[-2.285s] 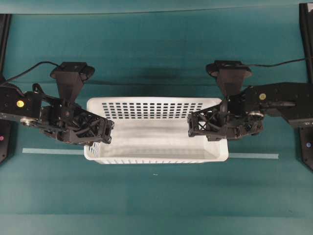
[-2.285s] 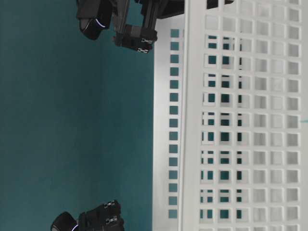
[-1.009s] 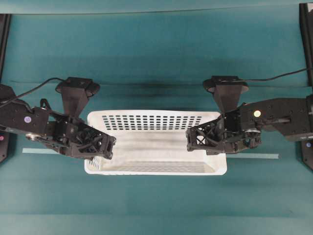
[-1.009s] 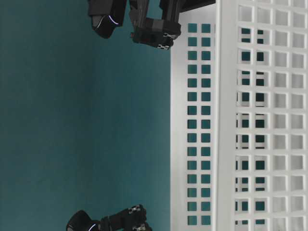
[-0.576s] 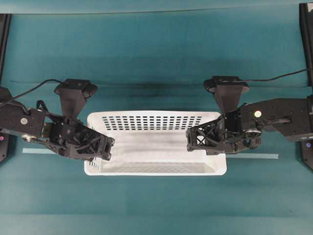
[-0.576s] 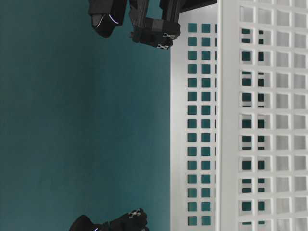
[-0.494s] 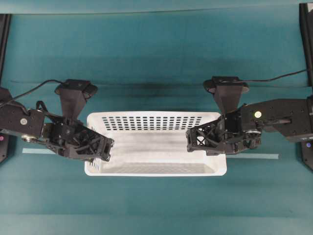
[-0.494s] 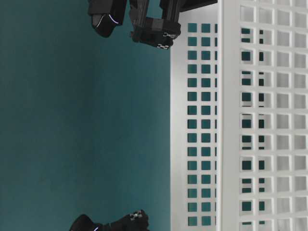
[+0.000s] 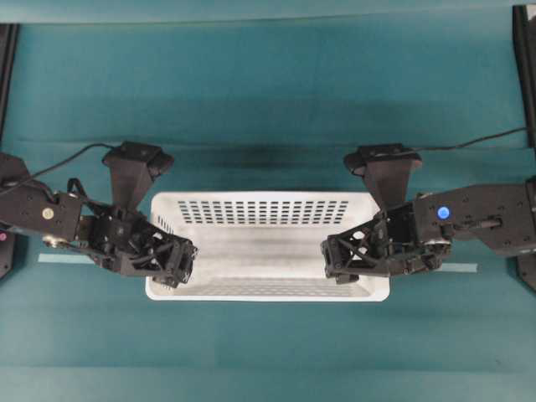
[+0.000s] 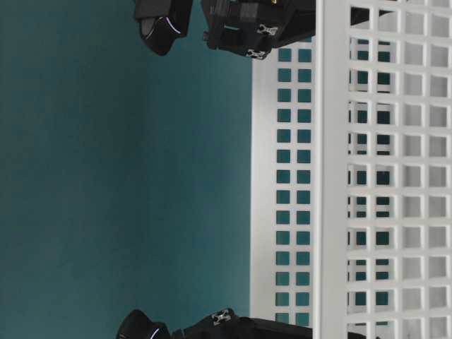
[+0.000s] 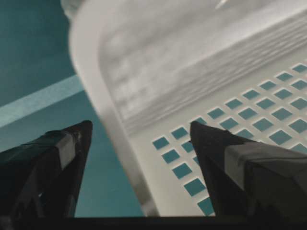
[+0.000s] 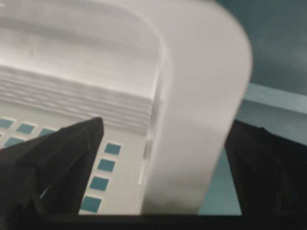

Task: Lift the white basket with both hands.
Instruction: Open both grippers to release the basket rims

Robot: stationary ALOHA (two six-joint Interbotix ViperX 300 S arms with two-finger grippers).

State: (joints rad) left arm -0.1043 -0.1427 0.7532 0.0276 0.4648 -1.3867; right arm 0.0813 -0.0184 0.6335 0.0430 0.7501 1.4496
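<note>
The white basket sits level on the teal table, empty, long side across the overhead view. My left gripper is open and straddles the basket's left end wall. In the left wrist view one finger is outside the rim and the other is inside over the slotted wall, and neither touches. My right gripper is open astride the right end. In the right wrist view the thick rounded rim stands between the fingers, and the outer finger is close to it. The table-level view shows the basket's slotted wall.
A pale tape strip runs across the teal table behind the basket and comes out again at the right. Black frame posts stand at the far left and far right edges.
Both grippers have moved lower and a little forward along the basket's ends, their fingers reaching further over the rim. Over the past two seconds the basket shifted toward the front; lately it stays still.
</note>
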